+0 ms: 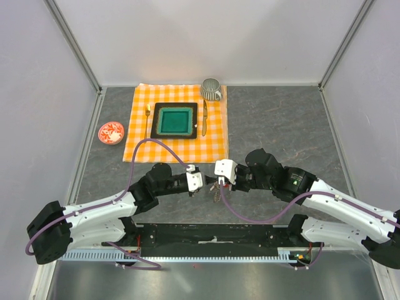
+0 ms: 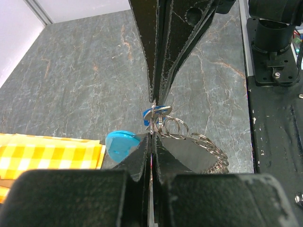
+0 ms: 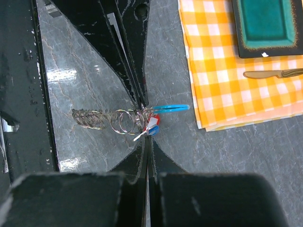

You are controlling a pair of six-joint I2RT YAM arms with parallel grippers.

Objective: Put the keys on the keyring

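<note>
Both grippers meet tip to tip high over the grey table, just in front of the cloth. My left gripper (image 1: 204, 181) (image 2: 152, 134) is shut on the keyring (image 2: 176, 126), a floppy chain of silvery rings (image 3: 102, 120) that trails away from the jaws. My right gripper (image 1: 215, 182) (image 3: 149, 140) is shut on a small key with a blue head (image 3: 154, 130) (image 2: 149, 115). A red tag (image 3: 154, 121) and a long curved bright-blue tag (image 3: 171, 108) (image 2: 120, 143) hang in the same bunch (image 1: 216, 189). The key blades are mostly hidden by the fingers.
An orange checked cloth (image 1: 142, 145) lies behind the grippers, bearing a green square plate (image 1: 157, 120), a gold fork (image 1: 148, 120) and a knife (image 1: 204, 115) (image 3: 272, 74). A grey ribbed cup (image 1: 211, 89) stands at its far right corner. A small red dish (image 1: 111, 132) lies to the left.
</note>
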